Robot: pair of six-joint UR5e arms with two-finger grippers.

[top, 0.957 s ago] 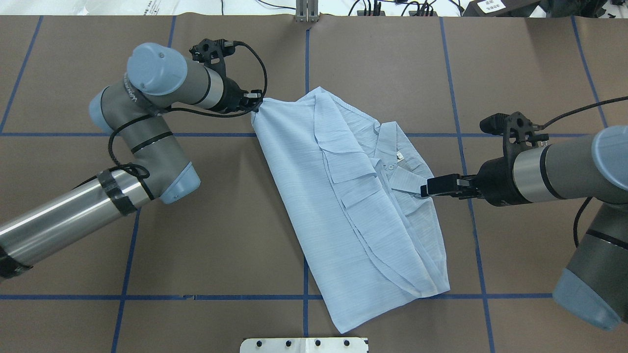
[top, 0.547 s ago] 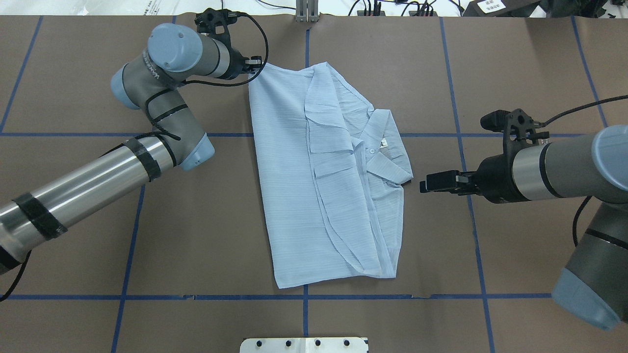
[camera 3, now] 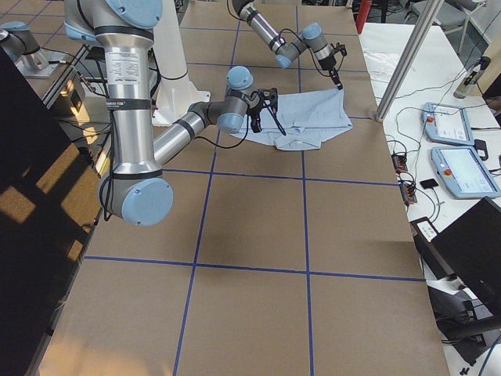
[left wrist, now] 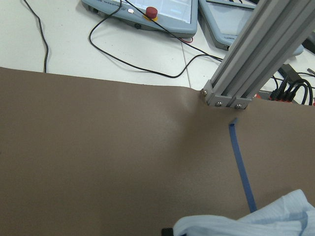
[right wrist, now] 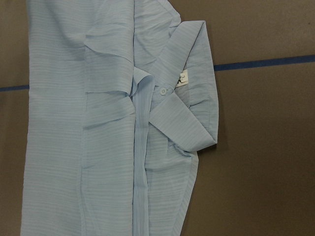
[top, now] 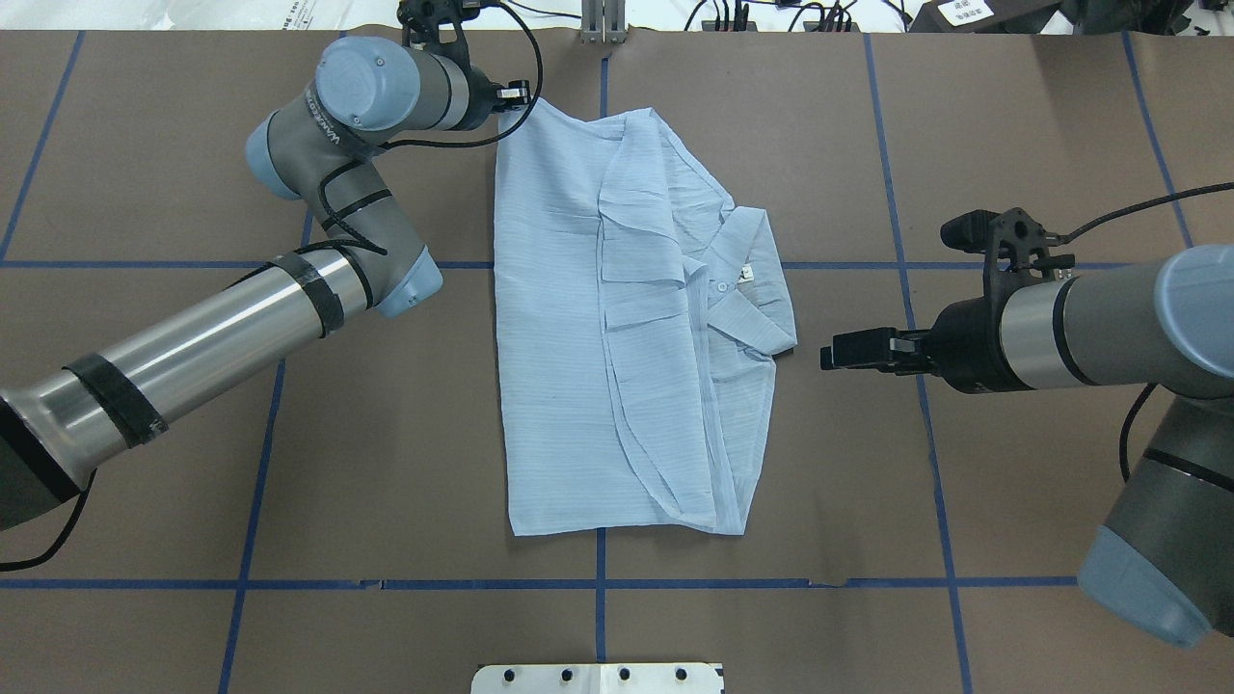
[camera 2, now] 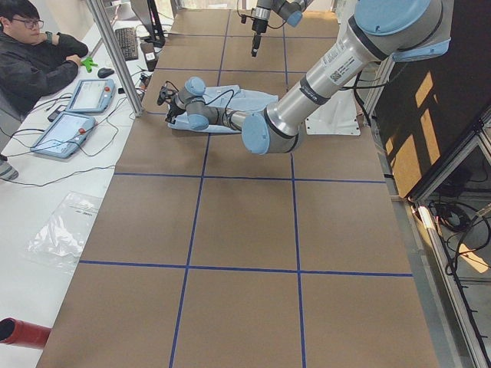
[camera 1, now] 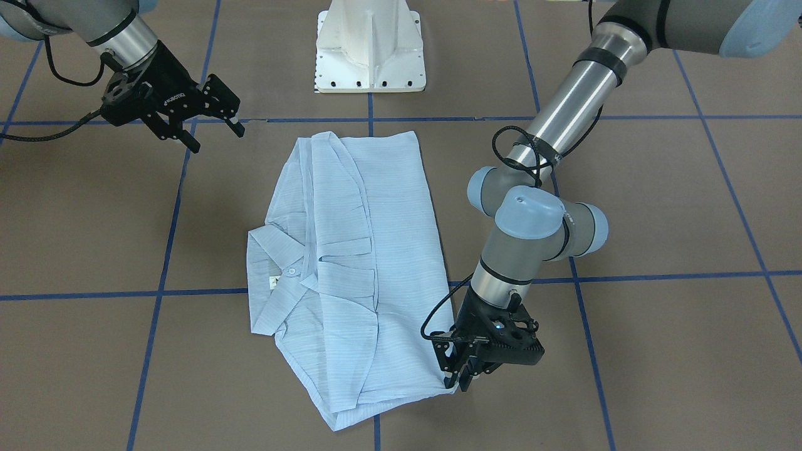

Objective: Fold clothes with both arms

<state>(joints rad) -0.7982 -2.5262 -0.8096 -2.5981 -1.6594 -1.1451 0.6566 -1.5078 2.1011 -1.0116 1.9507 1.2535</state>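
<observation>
Two black claws flank the folded, thin light blue striped shirt (top: 578,366) lying flat on the brown blue-taped table (top: 386,463). We think the left gripper (camera 1: 459,381) pinches its far corner, while the right gripper (camera 1: 219,141) hovers near the collar (top: 762,328) with fingers spread and holding nothing.

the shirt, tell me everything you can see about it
The shirt is thin, light blue, finely striped fabric, folded lengthwise into a rough rectangle and lying on the brown table. Its collar sticks out toward the robot's right, with a white neck tag and a small white button showing. Folded-in layers form creased flaps down the middle. The left gripper pinches its far left corner. The right gripper is open and apart from the collar.
</observation>
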